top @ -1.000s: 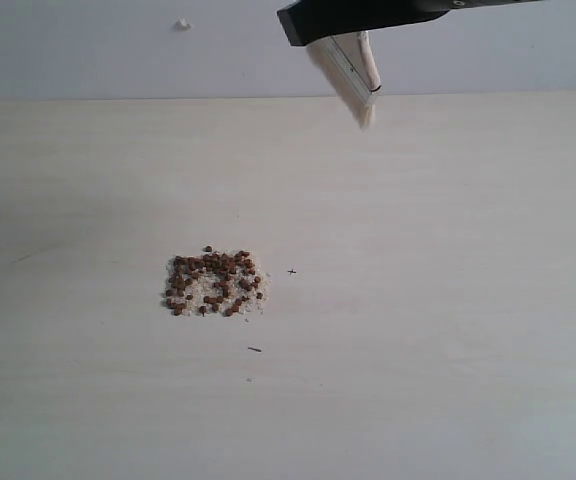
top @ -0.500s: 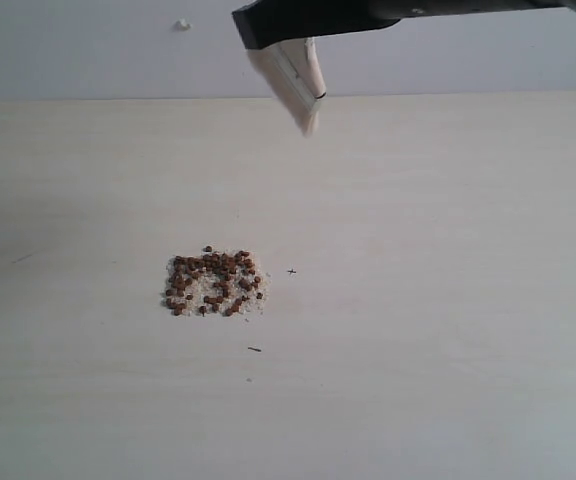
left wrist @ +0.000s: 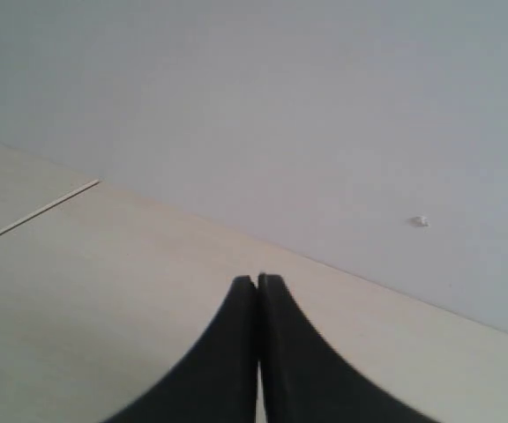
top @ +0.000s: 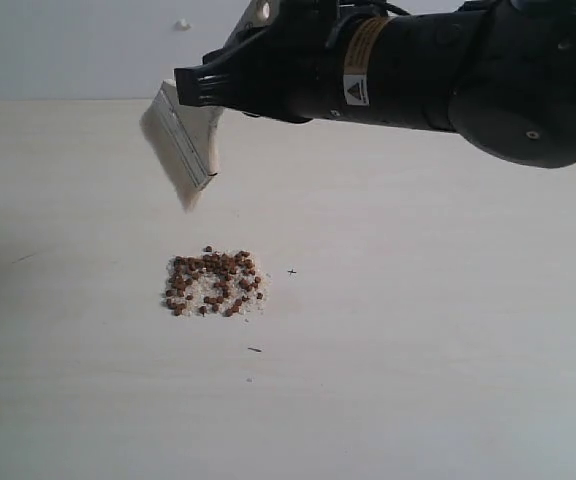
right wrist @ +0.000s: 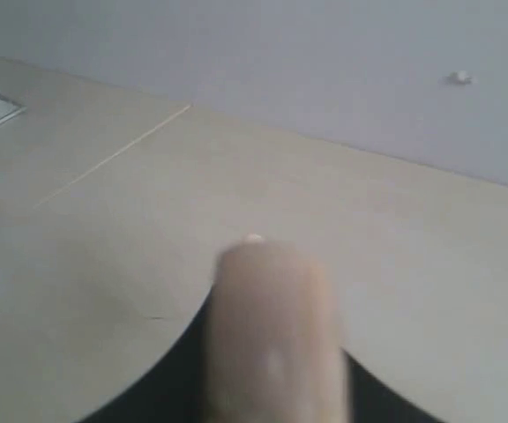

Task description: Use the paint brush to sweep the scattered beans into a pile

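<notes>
The beans (top: 214, 282) lie in one compact patch of reddish-brown pellets and pale crumbs on the light table. My right gripper (top: 196, 88) reaches across from the right and is shut on the paint brush (top: 182, 140), whose cream bristles hang down in the air above and slightly left of the beans, not touching the table. In the right wrist view the brush (right wrist: 272, 339) fills the space between the black fingers as a blurred pale shape. My left gripper (left wrist: 257, 280) is shut with nothing in it, over bare table; the exterior view does not show it.
A small cross mark (top: 291, 271) and a dark sliver (top: 255, 349) lie on the table near the beans. The table's far edge meets a grey wall (top: 68, 50) bearing a small white blob (top: 181, 24). The right arm's black body (top: 438, 70) spans the upper right.
My right arm has swung left and come lower with the brush, from the upper middle to just above the pile's left side. The beans have not moved.
</notes>
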You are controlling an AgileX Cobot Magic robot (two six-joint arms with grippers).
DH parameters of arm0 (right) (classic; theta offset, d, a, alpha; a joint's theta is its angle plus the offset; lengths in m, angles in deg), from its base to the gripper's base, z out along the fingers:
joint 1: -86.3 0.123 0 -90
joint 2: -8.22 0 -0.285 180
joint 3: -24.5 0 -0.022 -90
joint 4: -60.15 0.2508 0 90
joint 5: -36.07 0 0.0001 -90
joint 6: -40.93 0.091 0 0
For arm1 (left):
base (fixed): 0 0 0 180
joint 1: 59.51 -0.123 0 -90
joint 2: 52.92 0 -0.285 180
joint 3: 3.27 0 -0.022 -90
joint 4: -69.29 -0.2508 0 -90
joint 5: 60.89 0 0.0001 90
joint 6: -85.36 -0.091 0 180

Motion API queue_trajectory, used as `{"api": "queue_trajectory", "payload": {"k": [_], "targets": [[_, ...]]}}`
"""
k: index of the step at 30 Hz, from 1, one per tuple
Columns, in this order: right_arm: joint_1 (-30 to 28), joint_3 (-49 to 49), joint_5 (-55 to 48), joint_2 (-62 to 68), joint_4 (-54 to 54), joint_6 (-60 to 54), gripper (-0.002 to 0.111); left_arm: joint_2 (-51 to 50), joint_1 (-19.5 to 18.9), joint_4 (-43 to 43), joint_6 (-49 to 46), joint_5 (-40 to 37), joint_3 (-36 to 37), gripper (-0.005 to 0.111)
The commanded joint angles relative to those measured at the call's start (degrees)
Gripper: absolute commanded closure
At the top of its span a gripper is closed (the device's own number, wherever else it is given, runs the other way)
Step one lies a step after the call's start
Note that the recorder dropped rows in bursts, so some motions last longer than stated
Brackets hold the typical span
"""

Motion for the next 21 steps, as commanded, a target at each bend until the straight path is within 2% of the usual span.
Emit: {"api": "queue_trajectory", "payload": {"k": [1, 8, 16, 21], "targets": [[-1.1, 2.0, 2.2, 2.4, -9.2, 7.4, 0.108, 0.2, -0.1, 1.1, -0.4, -1.0, 0.1, 0.107], [-1.1, 7.1, 5.7, 8.0, -36.0, 28.6, 0.108, 0.2, -0.1, 1.1, -0.4, -0.8, 0.1, 0.107], [-4.0, 18.5, 20.4, 13.4, -69.3, 61.9, 0.108, 0.2, -0.1, 1.1, -0.5, -0.8, 0.1, 0.107], [-6.4, 23.9, 30.8, 17.3, -69.3, 66.9, 0.108, 0.2, -0.1, 1.1, -0.5, -0.8, 0.1, 0.107]]}}
